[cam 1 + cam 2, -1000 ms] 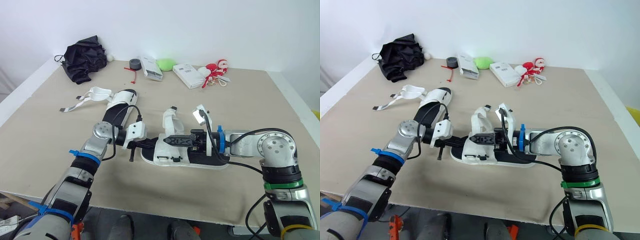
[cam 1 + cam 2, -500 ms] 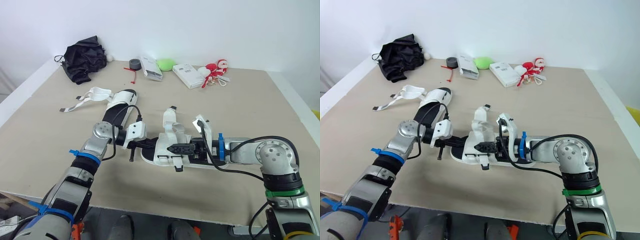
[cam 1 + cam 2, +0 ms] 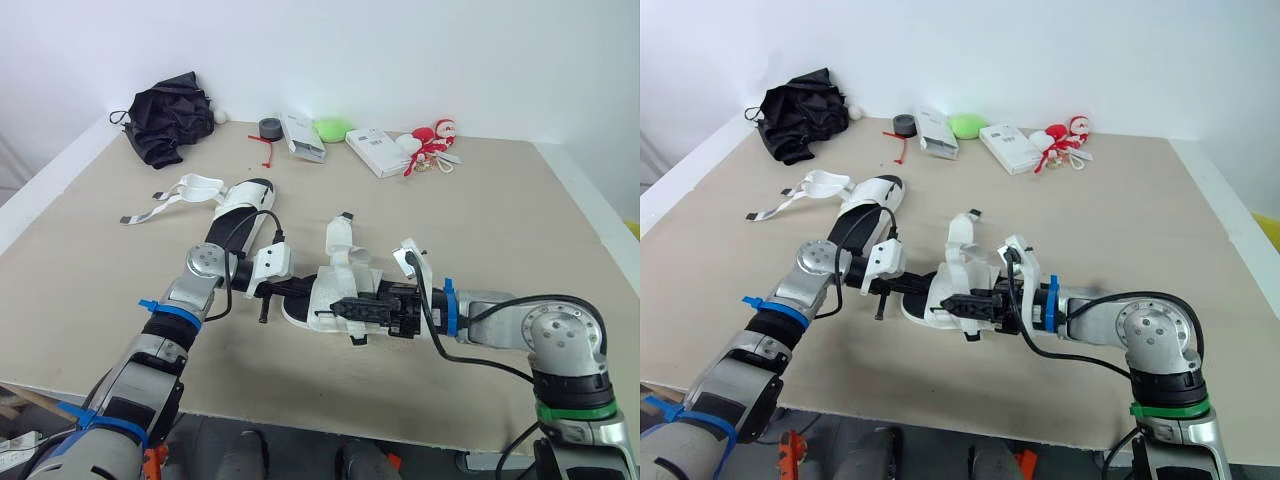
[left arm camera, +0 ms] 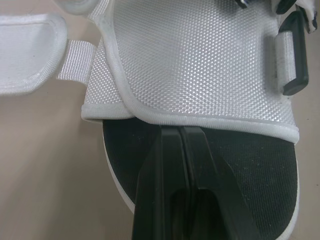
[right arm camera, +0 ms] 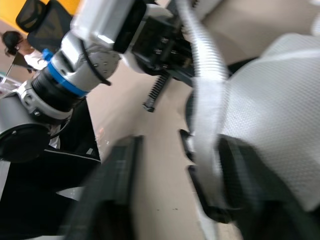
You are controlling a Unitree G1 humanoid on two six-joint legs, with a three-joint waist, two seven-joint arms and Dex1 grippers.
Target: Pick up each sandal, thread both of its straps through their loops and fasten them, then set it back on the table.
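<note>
The near sandal, with a white mesh upper and a black footbed, lies at the middle of the table. My left gripper is shut, its tips resting on the black footbed at the toe end, just under the edge of the white upper. My right gripper reaches in along the sandal's near side and stands open. A white strap runs between its spread fingers. The second sandal lies farther back on the left with its straps loose on the table.
Along the back edge lie a black cloth, a grey tape roll, two white boxes, a green object and a red and white toy. Bare table lies on the right.
My right gripper has slid from over the sandal's white upper to its near side, and its fingers have opened. The left arm has stayed put.
</note>
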